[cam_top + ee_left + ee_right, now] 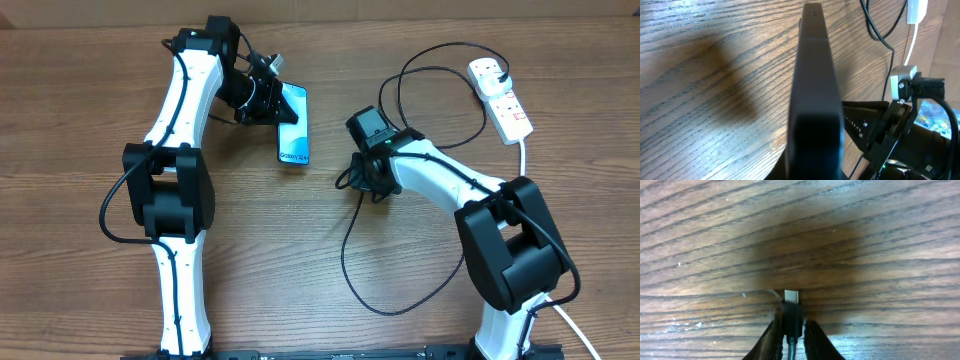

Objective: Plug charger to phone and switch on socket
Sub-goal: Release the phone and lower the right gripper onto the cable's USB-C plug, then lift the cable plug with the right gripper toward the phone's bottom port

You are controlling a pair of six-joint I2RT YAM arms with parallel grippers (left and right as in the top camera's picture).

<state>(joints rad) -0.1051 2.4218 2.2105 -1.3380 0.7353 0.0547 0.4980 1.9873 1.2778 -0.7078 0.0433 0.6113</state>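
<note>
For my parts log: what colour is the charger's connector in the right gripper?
The connector is black with a silver metal tip, clearest in the right wrist view.

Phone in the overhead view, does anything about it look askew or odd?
Nothing damaged. The phone sits slightly angled with the left hand clamped on its left long edge, and the left wrist view sees it edge-on. The charger tip is in the right hand, not plugged in.

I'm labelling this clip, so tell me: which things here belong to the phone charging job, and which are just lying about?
Job: phone, held by the left jaws; charger, tip in the right jaws; socket and its white cord.
Lying about: nothing seen besides the wooden table.
</note>
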